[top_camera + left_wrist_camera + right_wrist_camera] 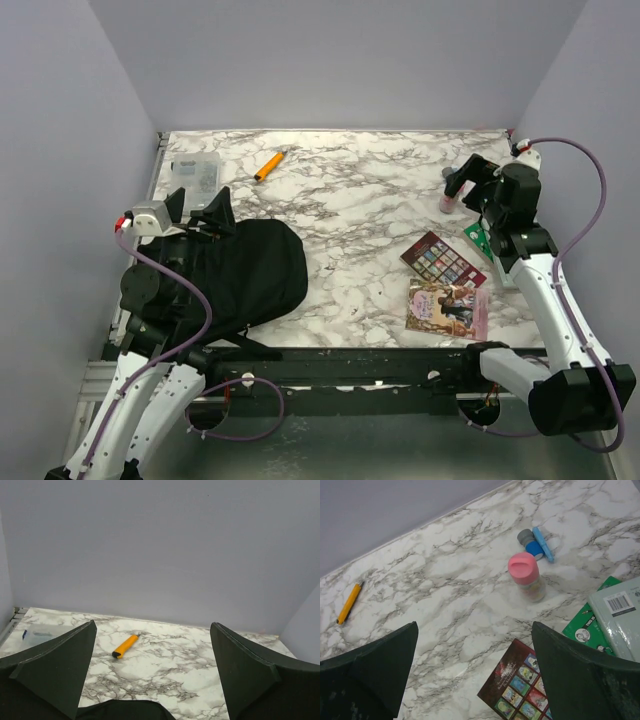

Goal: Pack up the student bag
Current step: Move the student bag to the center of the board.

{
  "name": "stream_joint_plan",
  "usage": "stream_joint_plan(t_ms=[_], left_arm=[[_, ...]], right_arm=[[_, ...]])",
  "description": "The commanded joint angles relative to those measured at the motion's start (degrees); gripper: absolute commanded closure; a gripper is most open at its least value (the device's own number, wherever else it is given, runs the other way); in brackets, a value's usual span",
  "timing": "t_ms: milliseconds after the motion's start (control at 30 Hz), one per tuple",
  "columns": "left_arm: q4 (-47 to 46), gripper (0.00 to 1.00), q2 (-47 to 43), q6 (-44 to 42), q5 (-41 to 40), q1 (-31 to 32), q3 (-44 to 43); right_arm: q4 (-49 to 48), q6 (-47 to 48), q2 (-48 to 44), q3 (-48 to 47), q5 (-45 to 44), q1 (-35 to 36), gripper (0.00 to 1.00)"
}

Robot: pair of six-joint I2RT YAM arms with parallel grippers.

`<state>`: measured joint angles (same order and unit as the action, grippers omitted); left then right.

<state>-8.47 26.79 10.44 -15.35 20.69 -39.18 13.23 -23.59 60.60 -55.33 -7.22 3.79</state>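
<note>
I see the student bag point(255, 270) just under my spread left end effector point(199, 206). The right end effector point(474, 626) is spread too. The left wrist view catches only the bag's edge.

The left arm point(150, 290) is covering the near-left part of the student bag point(255, 270), of which only a dark sliver is showing in the left wrist view. Near the bench's right edge, the right arm point(530, 262) is hiding most of the green book point(478, 238). The pale barcoded box point(619, 611) is running off the right wrist view's edge.
</note>
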Motion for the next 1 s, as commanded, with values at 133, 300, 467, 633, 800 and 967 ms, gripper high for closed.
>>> stream_joint_plan(t_ms=[133, 300, 467, 633, 800, 967], left_arm=[[1.2, 0.02, 1.1, 2.9, 6.8, -0.3, 0.3], [1.5, 0.02, 1.6, 3.3, 7.9, -0.3, 0.2], [1.8, 0.02, 1.6, 3.5, 8.2, -0.3, 0.3], [2.6, 0.02, 1.8, 4.2, 9.1, -0.4, -0.2], [2.9, 0.02, 1.8, 4.2, 9.3, -0.6, -0.3], [3.2, 0.02, 1.9, 4.3, 9.7, -0.6, -0.4]], right_arm=[[-3.8, -10.2, 3.0, 0.5, 10.8, 0.1, 0.0], [-12.2, -21.3, 7.4, 4.4, 26.8, 0.1, 0.0], [-25.7, -30.1, 14.5, 9.9, 39.4, 2.2, 0.0], [-15.9, -26.0, 25.1, 0.9, 32.7, 15.7, 0.0], [-17.5, -27.6, 33.5, -4.5, 26.5, 29.5, 0.0], [-8.2, -22.7, 42.5, -14.9, 14.1, 40.8, 0.0]])
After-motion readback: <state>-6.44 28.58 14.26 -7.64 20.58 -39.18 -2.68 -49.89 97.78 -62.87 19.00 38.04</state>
